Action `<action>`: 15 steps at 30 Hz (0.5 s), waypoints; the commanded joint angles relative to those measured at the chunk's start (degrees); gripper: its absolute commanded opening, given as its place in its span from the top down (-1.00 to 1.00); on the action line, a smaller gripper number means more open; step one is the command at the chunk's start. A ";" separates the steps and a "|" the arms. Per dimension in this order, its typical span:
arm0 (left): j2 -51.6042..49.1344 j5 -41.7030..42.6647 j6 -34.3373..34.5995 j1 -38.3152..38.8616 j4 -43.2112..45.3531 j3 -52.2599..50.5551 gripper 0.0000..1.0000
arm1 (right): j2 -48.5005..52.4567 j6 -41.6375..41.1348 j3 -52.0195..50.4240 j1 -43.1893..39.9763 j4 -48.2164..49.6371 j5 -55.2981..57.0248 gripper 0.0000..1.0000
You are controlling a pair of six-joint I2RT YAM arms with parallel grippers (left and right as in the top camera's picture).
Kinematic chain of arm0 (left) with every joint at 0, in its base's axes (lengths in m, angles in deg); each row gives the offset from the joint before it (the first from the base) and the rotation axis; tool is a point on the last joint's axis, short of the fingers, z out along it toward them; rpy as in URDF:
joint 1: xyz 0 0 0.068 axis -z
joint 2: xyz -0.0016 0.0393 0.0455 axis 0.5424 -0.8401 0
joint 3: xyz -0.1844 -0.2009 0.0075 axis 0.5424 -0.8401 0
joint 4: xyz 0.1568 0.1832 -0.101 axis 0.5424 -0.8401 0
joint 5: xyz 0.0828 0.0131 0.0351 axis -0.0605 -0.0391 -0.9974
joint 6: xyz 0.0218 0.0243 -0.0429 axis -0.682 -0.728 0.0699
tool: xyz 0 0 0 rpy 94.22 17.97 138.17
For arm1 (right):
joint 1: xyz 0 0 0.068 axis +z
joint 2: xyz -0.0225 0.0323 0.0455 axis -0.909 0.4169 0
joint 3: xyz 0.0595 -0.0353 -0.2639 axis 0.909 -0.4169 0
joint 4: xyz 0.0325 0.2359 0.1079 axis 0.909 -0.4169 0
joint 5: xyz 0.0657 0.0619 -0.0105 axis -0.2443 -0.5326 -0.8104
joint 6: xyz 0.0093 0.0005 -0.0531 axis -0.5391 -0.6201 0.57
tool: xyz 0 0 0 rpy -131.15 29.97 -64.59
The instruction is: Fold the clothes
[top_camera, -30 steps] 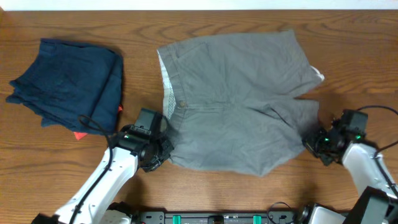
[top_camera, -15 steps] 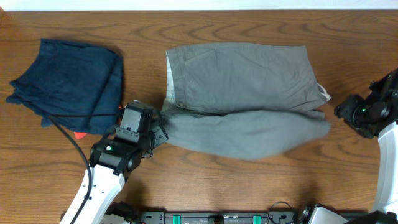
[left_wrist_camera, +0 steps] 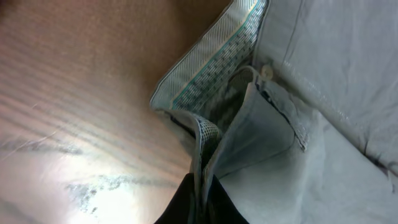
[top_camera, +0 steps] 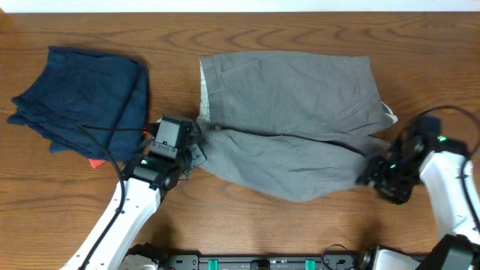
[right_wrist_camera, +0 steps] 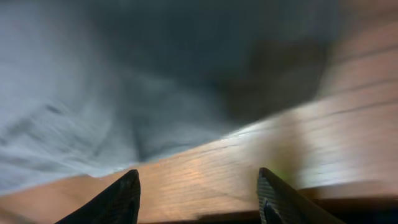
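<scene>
The grey shorts [top_camera: 292, 120] lie in the middle of the table, waistband to the left, one leg lying partly over the other. My left gripper [top_camera: 196, 146] is shut on the waistband edge at the shorts' lower left corner; the left wrist view shows the pale patterned lining [left_wrist_camera: 214, 59] and a pinch of grey cloth [left_wrist_camera: 261, 124] between its dark fingers [left_wrist_camera: 183, 202]. My right gripper [top_camera: 373, 176] hangs open at the leg hem on the right. In the right wrist view its fingertips [right_wrist_camera: 121, 199] stand apart over bare wood, with the grey shorts [right_wrist_camera: 124, 81] just ahead, blurred.
A folded dark navy garment [top_camera: 82, 101] lies at the far left, with a small red thing [top_camera: 94, 162] showing at its lower edge. A black cable [top_camera: 112, 142] trails from the left arm across it. The table's front edge runs close below both arms.
My right gripper has let go of the leg hem and opened, swung out right, then come back to the hem. The near half of the shorts has been drawn up toward the far half.
</scene>
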 commanded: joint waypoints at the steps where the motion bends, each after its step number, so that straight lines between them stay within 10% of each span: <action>1: -1.14 -1.33 -0.52 -0.28 0.63 0.59 0.88 | 0.15 -0.94 -4.28 3.43 2.51 -3.58 -0.16; 15: -1.22 -1.31 -0.52 -0.28 0.39 0.57 0.88 | 0.17 -12.24 -13.81 8.11 35.67 -2.67 -0.27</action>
